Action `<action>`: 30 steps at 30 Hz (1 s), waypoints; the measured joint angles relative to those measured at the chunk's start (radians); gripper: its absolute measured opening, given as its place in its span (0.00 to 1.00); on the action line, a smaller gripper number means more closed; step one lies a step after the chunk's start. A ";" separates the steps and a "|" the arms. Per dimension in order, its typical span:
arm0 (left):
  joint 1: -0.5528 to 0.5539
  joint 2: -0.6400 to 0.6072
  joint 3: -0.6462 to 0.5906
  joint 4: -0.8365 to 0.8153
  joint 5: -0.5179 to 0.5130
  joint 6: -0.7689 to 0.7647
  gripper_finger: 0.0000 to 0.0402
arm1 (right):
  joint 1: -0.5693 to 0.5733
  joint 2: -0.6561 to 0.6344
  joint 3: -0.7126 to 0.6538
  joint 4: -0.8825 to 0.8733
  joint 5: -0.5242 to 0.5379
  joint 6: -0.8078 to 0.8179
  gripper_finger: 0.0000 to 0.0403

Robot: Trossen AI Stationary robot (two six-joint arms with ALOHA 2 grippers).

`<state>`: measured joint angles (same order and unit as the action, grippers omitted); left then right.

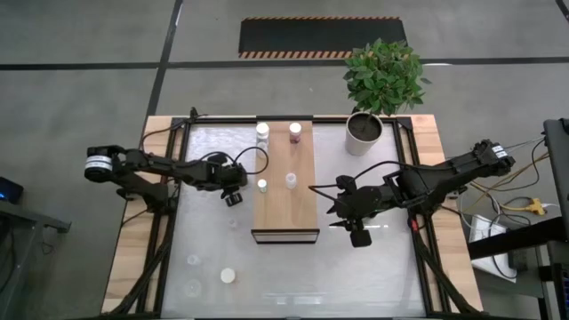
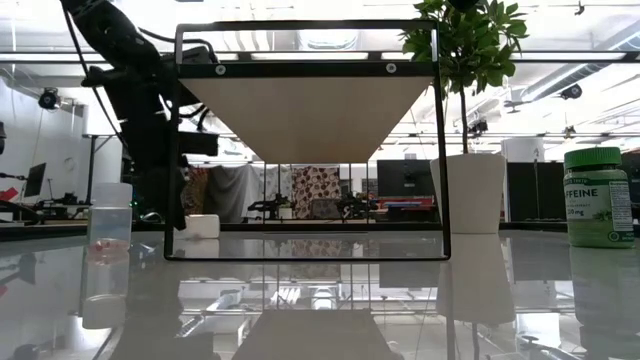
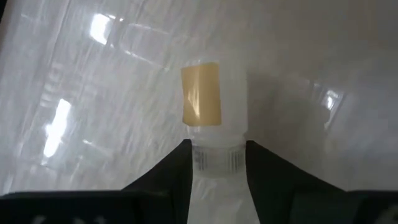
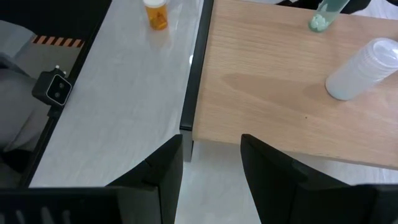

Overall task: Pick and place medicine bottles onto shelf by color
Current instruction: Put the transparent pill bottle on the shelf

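My left hand [image 3: 219, 163] sits at a white-capped translucent bottle [image 3: 211, 106] on the counter [image 1: 373, 267], just left of the shelf [image 1: 286, 200]. The bottle lies on its side between my fingers [image 3: 168, 171], its capped end in the gap, its long axis horizontal; the fingers lie close on both sides, though I cannot confirm a firm grip. It carries a tan label. The shelf lies rightward, near. My right hand [image 4: 211, 155] waits beside the shelf's other edge, half open and empty.

Five bottles [image 1: 262, 132] on shelf [image 1: 285, 200], plant pot [image 1: 364, 132] to its right
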<state>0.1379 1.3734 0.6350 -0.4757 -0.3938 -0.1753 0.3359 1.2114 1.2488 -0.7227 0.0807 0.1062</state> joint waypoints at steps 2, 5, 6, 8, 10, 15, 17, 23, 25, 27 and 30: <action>0.000 -0.024 0.011 -0.042 -0.010 0.000 0.28 | 0.000 0.000 0.000 0.001 0.000 0.004 0.37; -0.001 -0.081 0.035 -0.099 -0.036 -0.001 0.28 | 0.000 0.000 0.000 0.001 0.000 0.010 0.37; -0.001 -0.104 0.039 -0.110 -0.044 -0.001 0.28 | 0.000 0.000 0.000 0.000 0.000 0.010 0.37; -0.001 -0.154 0.048 -0.120 -0.050 -0.001 0.27 | 0.000 0.000 0.000 0.002 0.000 0.010 0.37; -0.001 -0.211 0.058 -0.139 -0.050 -0.001 0.27 | 0.000 0.000 0.000 0.004 0.000 0.010 0.37; -0.004 -0.338 0.112 -0.241 -0.057 -0.002 0.27 | 0.000 0.000 0.000 0.005 0.000 0.013 0.37; -0.004 -0.384 0.142 -0.268 -0.061 -0.002 0.27 | 0.000 0.000 0.000 0.011 0.001 0.014 0.37; -0.037 -0.495 0.236 -0.274 -0.079 0.023 0.27 | -0.001 0.000 -0.006 0.063 0.027 0.022 0.39; -0.063 -0.517 0.266 -0.273 -0.091 0.035 0.27 | -0.001 0.000 -0.013 0.092 0.048 0.002 0.41; -0.097 -0.533 0.290 -0.267 -0.120 0.055 0.27 | 0.000 0.000 -0.025 0.137 0.087 -0.015 0.43; -0.162 -0.544 0.320 -0.221 -0.158 0.085 0.27 | 0.000 0.000 -0.057 0.192 0.105 -0.048 0.46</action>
<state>-0.0240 0.8291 0.9554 -0.6969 -0.5514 -0.0905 0.3359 1.2114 1.1922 -0.5304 0.1852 0.0584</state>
